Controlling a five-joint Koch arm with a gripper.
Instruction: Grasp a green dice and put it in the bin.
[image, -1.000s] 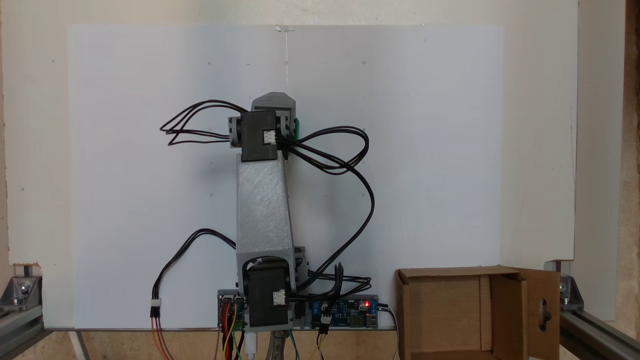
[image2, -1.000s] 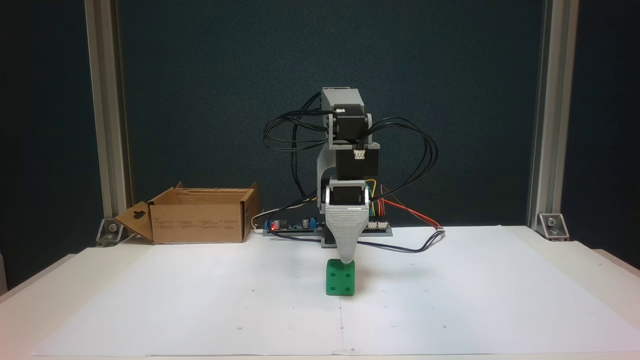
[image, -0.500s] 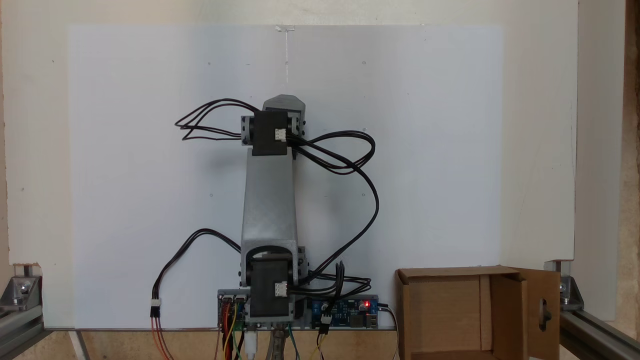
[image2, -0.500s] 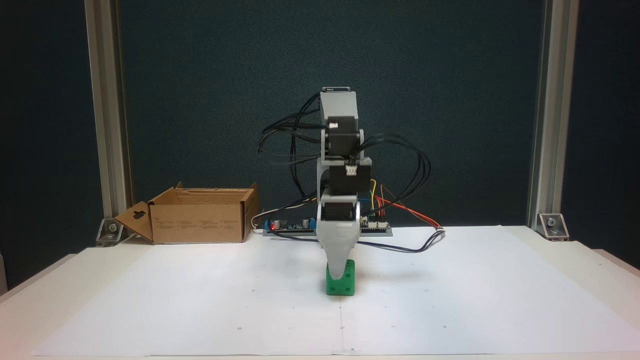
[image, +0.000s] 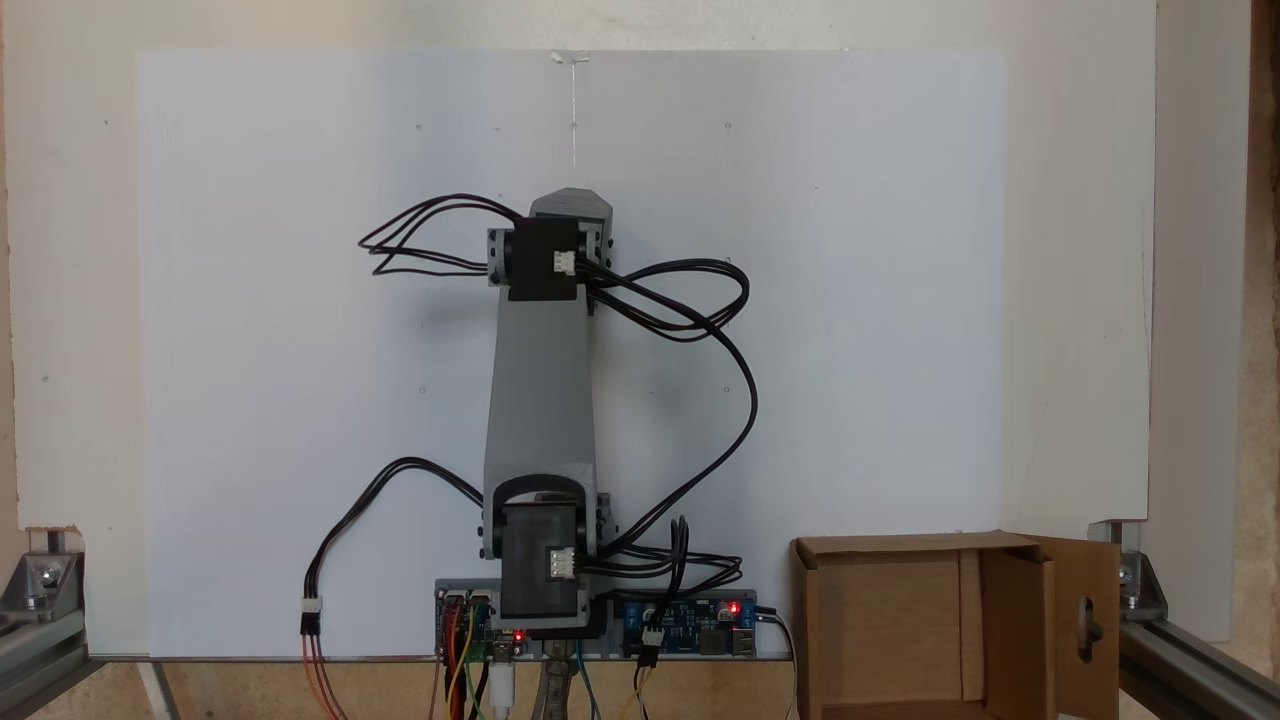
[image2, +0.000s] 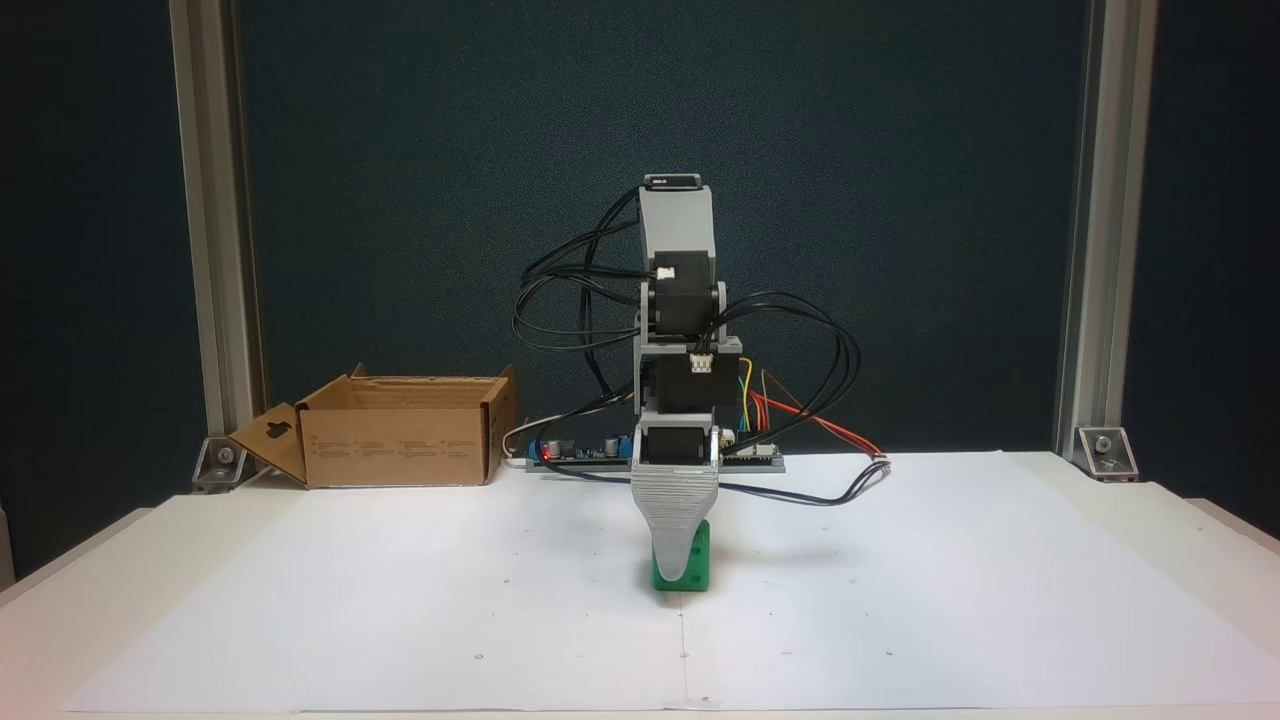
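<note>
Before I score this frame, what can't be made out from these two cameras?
- Gripper state: in a fixed view one jaw stands in front, so the gap behind it is hidden.
- Green dice: mostly covered by that jaw; contact can't be judged.
- From above, the arm covers the gripper and dice.
- Bin: its near side is cut off by the bottom edge; the low view hides its floor.

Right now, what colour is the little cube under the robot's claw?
Bright green dice, best seen in the fixed view facing the arm.
</note>
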